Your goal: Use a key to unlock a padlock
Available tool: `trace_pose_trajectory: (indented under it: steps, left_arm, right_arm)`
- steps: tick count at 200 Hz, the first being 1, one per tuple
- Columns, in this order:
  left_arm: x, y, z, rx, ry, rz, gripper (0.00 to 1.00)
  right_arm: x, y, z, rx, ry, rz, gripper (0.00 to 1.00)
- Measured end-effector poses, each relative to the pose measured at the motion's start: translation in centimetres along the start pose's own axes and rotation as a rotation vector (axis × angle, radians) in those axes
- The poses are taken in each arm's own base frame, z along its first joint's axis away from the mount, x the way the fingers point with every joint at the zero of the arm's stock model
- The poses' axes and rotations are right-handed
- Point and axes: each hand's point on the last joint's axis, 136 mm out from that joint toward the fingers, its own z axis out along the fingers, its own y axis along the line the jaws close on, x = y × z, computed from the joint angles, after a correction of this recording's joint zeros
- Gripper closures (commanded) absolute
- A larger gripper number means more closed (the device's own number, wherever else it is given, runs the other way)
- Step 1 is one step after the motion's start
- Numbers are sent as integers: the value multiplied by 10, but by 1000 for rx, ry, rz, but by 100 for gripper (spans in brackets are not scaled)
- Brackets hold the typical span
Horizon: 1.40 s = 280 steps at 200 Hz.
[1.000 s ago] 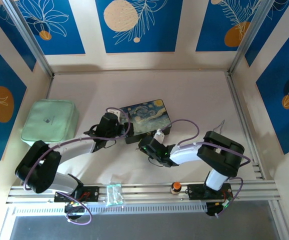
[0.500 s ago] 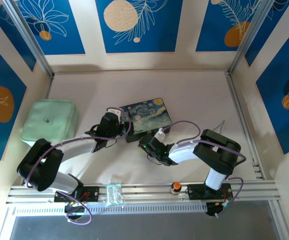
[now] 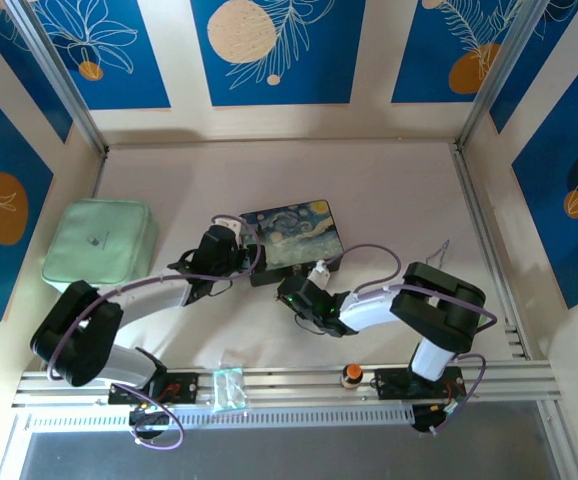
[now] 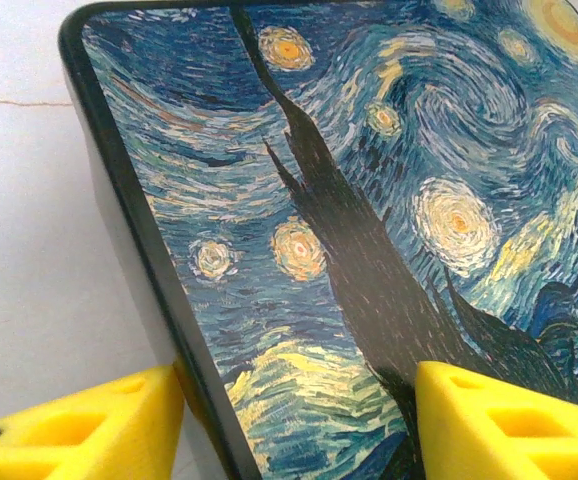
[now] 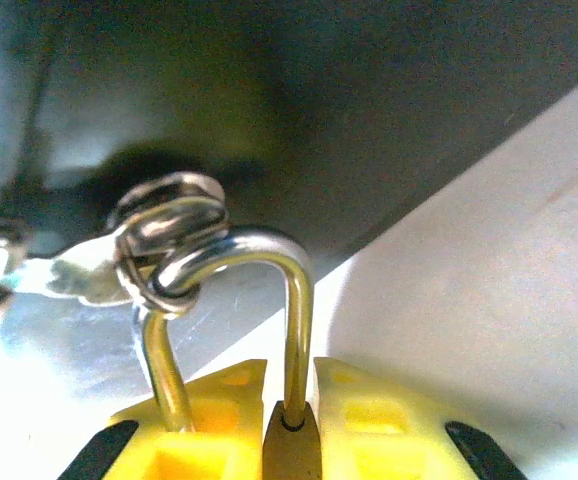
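The padlock's brass body (image 5: 291, 450) is pinched between the yellow fingers (image 5: 389, 420) of my right gripper (image 5: 291, 400), which is shut on it. Its silver shackle (image 5: 296, 300) passes through a metal ring (image 5: 169, 235) on the dark box's front. From above, the right gripper (image 3: 294, 293) sits at the front edge of the painted box (image 3: 294, 232). My left gripper (image 4: 299, 420) stands open astride the box's left rim (image 4: 139, 250). One yellow finger (image 4: 79, 425) is outside the wall and the other is over the lid. The key is out of view.
A pale green pouch (image 3: 99, 240) lies at the left. On the front rail (image 3: 489, 378) are an orange-topped knob (image 3: 351, 375) and a clear plastic piece (image 3: 227, 388). Blue patterned walls close in the table (image 3: 389, 190).
The right arm's elbow swung a little left and then back, while its gripper stayed at the box's front. The left arm has kept its place at the box's corner.
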Motion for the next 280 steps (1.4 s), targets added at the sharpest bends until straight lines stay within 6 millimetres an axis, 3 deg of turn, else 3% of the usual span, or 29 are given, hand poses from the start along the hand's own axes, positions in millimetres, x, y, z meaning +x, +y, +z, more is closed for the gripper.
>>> trace_pose_trajectory:
  steps: [31, 86, 113, 135, 254, 280]
  left_arm:
    - [1, -2, 1, 8, 5, 7, 47]
    - [-2, -3, 8, 1, 11, 16, 48]
    - [-3, -5, 10, 10, 9, 26, 50]
    - [-4, -6, 11, 13, 10, 30, 56]
    - [-4, -9, 19, 8, 25, 38, 63]
    - [-4, -11, 19, 16, 24, 34, 63]
  right_arm:
    - [-2, -2, -2, -98, -2, 0, 96]
    - [-6, 15, 9, -326, -104, 41, 96]
    - [-11, 17, 5, -377, -127, 85, 96]
    - [-13, 17, 4, -389, -130, 103, 96]
    - [-28, 1, 1, -339, -108, 54, 95]
    - [-27, 2, 1, -365, -84, 73, 89]
